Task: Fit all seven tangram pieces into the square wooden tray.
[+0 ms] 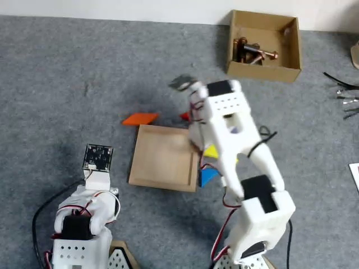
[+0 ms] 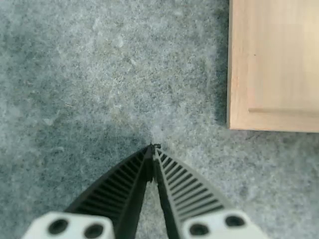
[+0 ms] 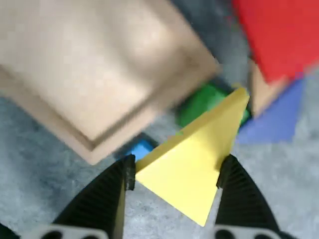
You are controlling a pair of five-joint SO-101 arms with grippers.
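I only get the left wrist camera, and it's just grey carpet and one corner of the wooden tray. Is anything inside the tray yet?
Observer: No. In the high view, the part of the tray that shows holds no pieces.
Operator: What's the other arm doing?
Observer: The right end effector grips a yellow triangle by the tray's right edge.
Operator: Is any piece near my side?
Observer: An orange parallelogram lies on the carpet just beyond the tray's far left corner.
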